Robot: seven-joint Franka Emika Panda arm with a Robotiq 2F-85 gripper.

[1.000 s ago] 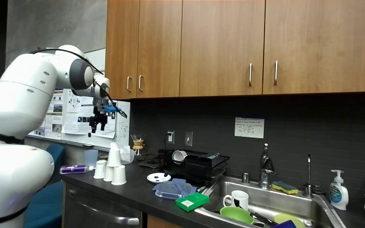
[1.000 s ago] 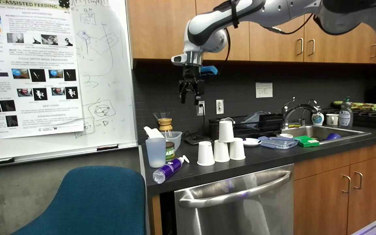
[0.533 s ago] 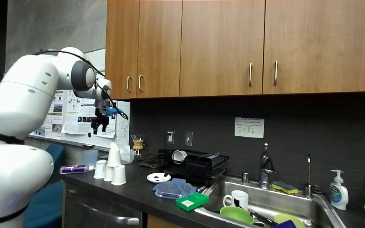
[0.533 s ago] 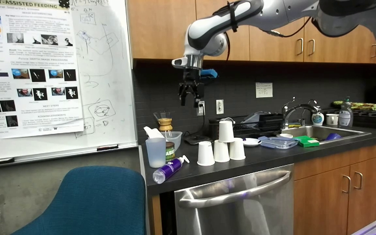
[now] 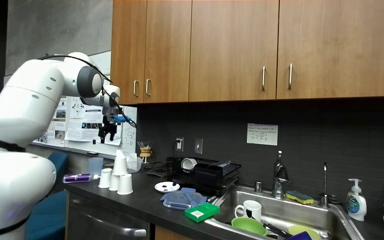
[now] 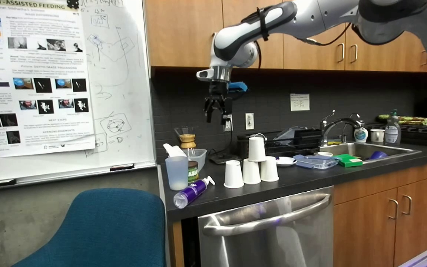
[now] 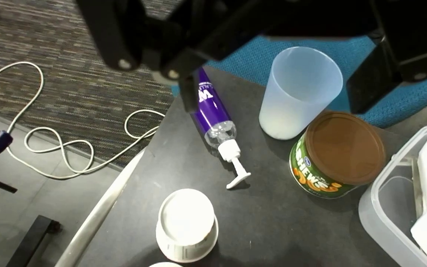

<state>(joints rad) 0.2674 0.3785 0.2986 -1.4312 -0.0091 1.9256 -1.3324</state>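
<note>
The black metal fingers [image 7: 369, 83] are spread wide apart and nothing is gripped by them; their tips are held pointing down, well above the dark grey desk [image 7: 272, 215], as is shown in both exterior views. In the wrist view, a tall translucent pale-blue plastic tumbler [image 7: 297, 96], stood upright on the desk, is framed in the gap between the fingers. Below them as well, a purple-and-clear plastic pump bottle [image 7: 213, 111] is laid on its side, partly hidden by one finger. Just beside the tumbler and lower than the fingers, a round green can with a brown lid [image 7: 332, 155] is placed, and next to that a translucent plastic tub [image 7: 371, 215]. Under the level of the fingers, four white paper cups [image 6: 251, 172] are set upside down, one of them raised on two others. Farther from the fingers along the desk, a round white plate with dark-blue spots [image 5: 167, 186], a translucent blue plastic container [image 5: 177, 200], a flat green box [image 5: 203, 210] and a stainless-steel sink [image 5: 298, 213] are seen. Lower than the fingers, a teal fabric chair [image 6: 106, 222] is stationed at the desk's end.
</note>
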